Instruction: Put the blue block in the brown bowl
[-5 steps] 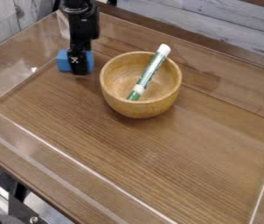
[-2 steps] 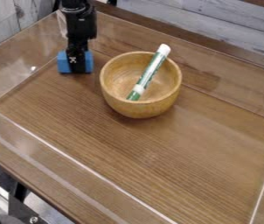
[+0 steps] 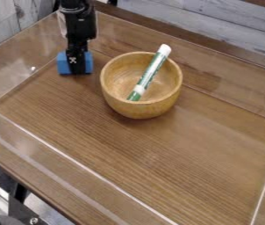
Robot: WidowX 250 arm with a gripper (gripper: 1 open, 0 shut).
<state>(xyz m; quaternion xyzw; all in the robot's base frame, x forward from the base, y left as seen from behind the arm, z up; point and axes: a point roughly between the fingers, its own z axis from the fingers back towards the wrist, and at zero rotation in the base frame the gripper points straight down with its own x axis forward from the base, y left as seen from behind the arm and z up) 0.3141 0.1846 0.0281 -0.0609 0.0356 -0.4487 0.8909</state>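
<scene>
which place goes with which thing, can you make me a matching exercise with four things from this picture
Things
1. blue block
2. green-and-white tube
3. brown bowl
4. gripper

Places and states
A. leaning inside the bowl, its upper end past the rim
B. at the blue block, reaching in from the top of the picture
C. on the wooden table, left of the bowl in the picture
D. round, with a tube in it

Right pairs
1-C
2-A
3-D
4-B
</scene>
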